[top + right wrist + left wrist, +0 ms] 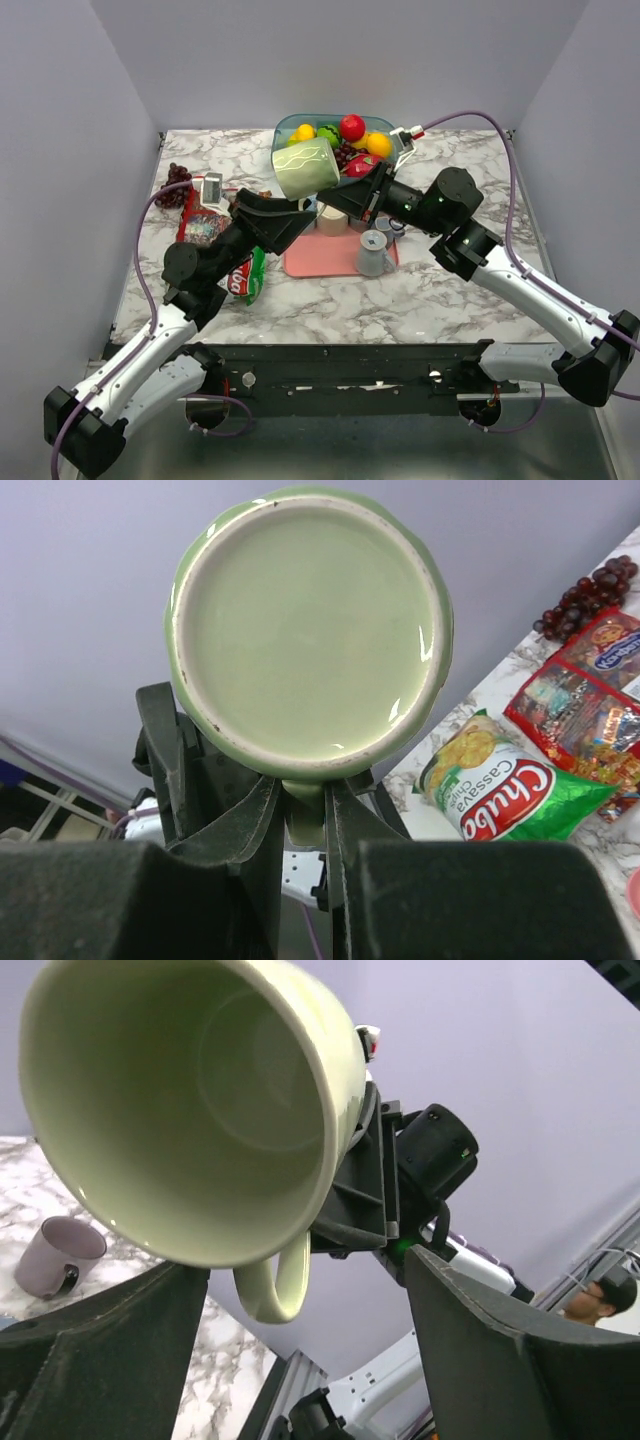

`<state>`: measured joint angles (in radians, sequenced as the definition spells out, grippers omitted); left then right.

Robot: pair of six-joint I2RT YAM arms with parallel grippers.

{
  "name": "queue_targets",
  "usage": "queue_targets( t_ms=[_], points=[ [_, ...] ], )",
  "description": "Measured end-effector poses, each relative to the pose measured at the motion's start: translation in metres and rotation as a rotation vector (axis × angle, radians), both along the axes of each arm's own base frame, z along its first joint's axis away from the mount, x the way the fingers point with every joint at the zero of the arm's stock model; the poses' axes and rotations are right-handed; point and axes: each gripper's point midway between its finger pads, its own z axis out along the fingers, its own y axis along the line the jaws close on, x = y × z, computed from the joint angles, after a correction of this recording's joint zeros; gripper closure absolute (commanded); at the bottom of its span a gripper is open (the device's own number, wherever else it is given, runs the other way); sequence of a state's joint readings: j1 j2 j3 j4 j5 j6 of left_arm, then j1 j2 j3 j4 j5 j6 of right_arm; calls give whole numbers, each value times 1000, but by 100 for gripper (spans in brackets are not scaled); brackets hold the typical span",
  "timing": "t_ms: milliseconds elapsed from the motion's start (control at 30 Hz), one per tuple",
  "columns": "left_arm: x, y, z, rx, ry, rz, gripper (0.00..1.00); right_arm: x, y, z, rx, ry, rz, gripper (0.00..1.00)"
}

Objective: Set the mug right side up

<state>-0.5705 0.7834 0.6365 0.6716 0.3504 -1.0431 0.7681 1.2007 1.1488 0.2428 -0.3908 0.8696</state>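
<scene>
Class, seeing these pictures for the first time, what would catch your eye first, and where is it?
A pale green mug hangs in mid-air above the table, gripped by its handle in the right hand, mouth toward the open left hand. Behind it, at the far edge, sits a blue bowl of bright fruit.

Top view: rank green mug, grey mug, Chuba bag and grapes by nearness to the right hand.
1. green mug, held in the right hand
2. grey mug, on the pink tray
3. Chuba bag, near left
4. grapes, far left
</scene>
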Motion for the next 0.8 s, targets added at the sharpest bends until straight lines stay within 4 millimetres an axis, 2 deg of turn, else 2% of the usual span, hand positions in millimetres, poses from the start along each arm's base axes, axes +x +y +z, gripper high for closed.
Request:
queue_targets(
  t_ms=[133,300,433,667,800],
  points=[
    [1,-5,3,-34,1,-38,33,-3,0,2,25,10,26,99],
    [3,-15,-3,-30,25,-93,39,-5,1,-2,43,33,45,99],
    [0,-17,-3,-32,22,-120,51,-7,1,-1,50,37,54,99],
    [-6,-18,-1,-33,0,-149,64,-11,1,4,65,33,76,99],
    [-4,-21,-4,-25,9,-156,76,-12,1,3,65,34,83,99]
  ],
)
